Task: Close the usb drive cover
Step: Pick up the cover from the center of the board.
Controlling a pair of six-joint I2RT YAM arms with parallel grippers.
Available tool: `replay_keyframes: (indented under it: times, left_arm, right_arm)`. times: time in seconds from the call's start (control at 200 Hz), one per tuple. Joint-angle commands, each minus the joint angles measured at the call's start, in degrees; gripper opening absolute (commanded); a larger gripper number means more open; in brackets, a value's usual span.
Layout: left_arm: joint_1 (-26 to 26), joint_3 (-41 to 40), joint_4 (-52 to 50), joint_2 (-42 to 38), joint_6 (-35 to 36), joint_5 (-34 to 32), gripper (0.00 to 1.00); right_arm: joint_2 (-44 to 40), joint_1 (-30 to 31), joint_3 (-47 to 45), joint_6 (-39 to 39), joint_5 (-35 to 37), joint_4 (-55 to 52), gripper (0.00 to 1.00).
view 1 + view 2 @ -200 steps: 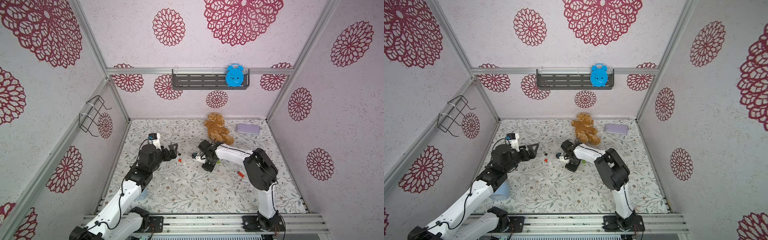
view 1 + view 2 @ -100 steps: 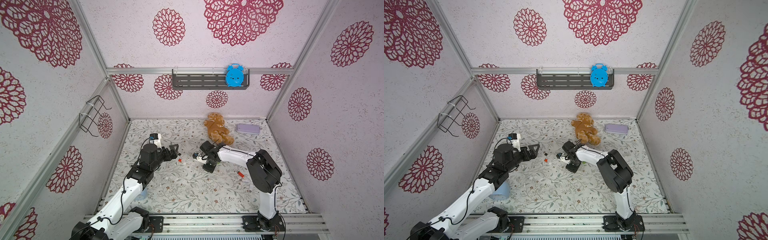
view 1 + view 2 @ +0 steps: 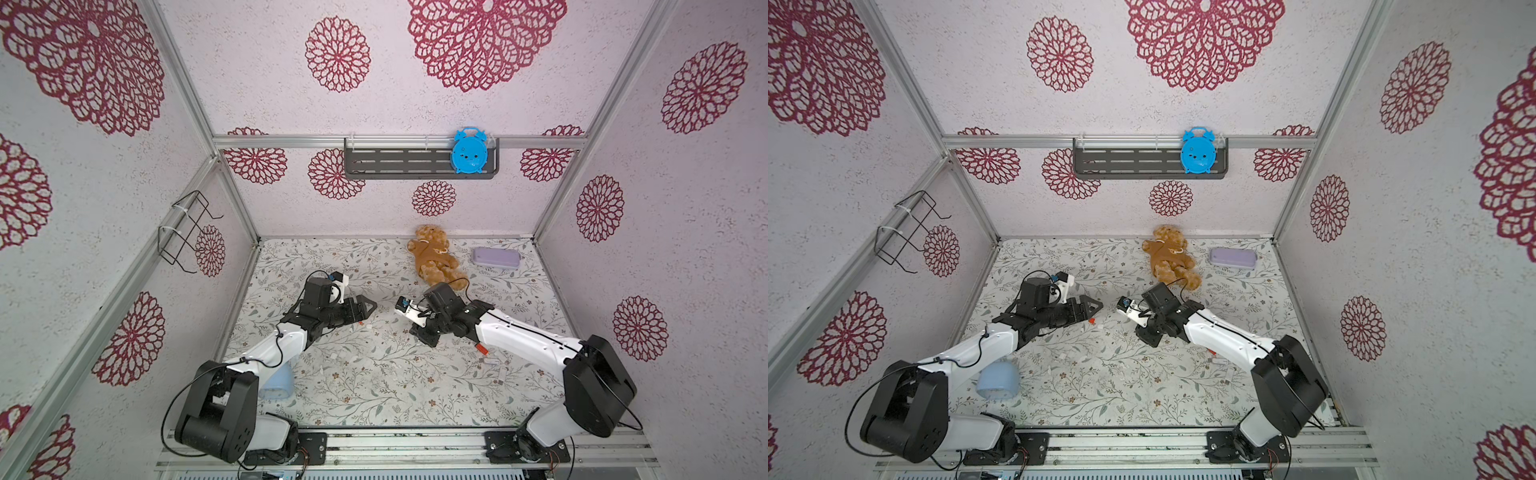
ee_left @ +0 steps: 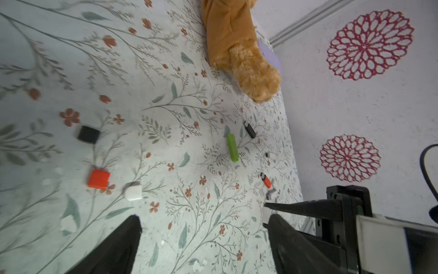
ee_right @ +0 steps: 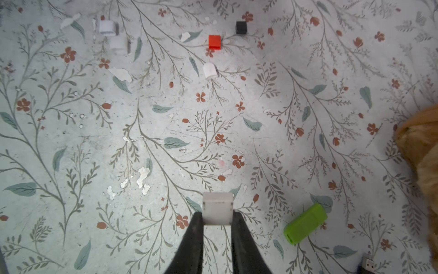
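While right fingers pinch a small white piece, left fingers spread wide

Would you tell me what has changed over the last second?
The left gripper has reached further toward the middle, fingers open, nearing the red cap. The right gripper rose as its elbow swung outward. It still grips the white piece; the cap and teddy bear stayed put.

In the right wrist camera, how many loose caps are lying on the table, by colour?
White or clear caps: 3
Red cap: 1
Black cap: 1
Total: 5
Not counted: white piece held in the right gripper.
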Motion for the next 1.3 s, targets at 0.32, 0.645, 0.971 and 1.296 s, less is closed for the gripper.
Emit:
replay_keyframes:
  times: [0.32, 0.645, 0.971, 1.296]
  left_arm:
    - [-6.65, 8.36, 3.44, 9.70, 0.68, 18.48, 0.73]
    - [-8.10, 9.42, 4.56, 11.79, 0.18, 21.95, 0.52]
    - [-8.40, 10.47, 3.98, 12.85, 0.27, 21.69, 0.42]
    - [-8.44, 11.19, 2.85, 13.28, 0.75, 21.74, 0.29]
  right_arm:
    - [-6.44, 1.11, -2.16, -0.94, 0.66, 7.71, 0.22]
    - [-6.44, 1.25, -2.33, -0.17, 2.21, 10.08, 0.22]
    - [-6.44, 1.25, -2.34, 0.29, 1.69, 11.33, 0.22]
    - [-6.35, 1.25, -2.41, 0.25, 1.51, 11.42, 0.22]
